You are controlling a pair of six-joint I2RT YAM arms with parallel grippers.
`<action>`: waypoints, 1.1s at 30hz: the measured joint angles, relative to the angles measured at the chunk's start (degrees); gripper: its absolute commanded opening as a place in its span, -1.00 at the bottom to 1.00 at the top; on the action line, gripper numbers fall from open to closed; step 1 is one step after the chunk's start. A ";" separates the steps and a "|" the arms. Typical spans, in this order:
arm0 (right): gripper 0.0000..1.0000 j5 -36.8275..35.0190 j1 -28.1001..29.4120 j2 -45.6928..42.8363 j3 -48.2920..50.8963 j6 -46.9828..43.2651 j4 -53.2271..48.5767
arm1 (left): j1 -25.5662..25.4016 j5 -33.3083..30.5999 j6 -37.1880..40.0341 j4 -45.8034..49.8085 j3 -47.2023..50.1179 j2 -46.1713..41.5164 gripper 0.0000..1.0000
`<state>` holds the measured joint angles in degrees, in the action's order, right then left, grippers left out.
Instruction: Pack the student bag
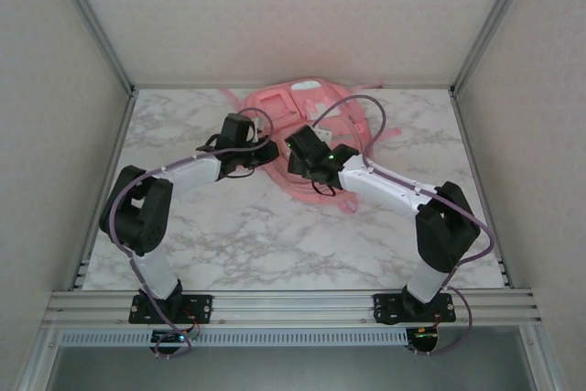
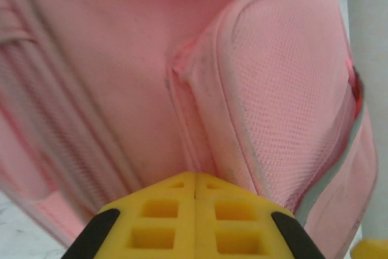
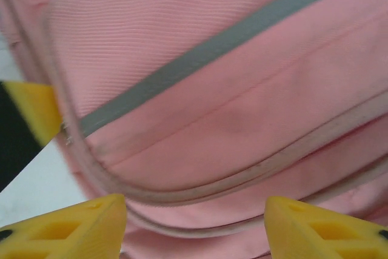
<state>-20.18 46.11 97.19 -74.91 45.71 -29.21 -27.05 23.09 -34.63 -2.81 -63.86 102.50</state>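
Closed left gripper (image 2: 194, 179) at student bag (image 2: 121, 59)

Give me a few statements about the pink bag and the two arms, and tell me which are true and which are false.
1. The student bag is pink. True.
2. The left claw stands wide open. False: it is shut, its tips right at the bag.
3. The right claw is open. True: its two sides stand apart, close over the bag's fabric.
4. The bag lies at the near edge, beside the arms' bases. False: it lies at the far side of the marble table.
5. A grey strip runs across the bag's fabric. True.
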 measured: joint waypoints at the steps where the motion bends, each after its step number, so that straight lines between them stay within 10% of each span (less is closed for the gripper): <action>1: 0.24 -0.11 -0.61 -0.44 0.98 0.15 -0.04 | -0.39 0.00 0.37 0.79 -0.61 0.35 -1.00; 17: 0.23 -2.10 -2.10 -8.83 7.17 0.20 -1.38 | -14.49 3.87 -4.52 7.06 -1.16 -0.20 -0.91; 33: 0.07 4.68 -1.99 -10.67 13.42 -4.50 6.60 | -1.44 -6.56 -4.68 13.70 4.70 -14.08 -0.59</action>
<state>-15.51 44.12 86.52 -61.49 41.21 -22.61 -28.49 16.53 -39.31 10.90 -59.16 88.42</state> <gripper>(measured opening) 0.541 0.197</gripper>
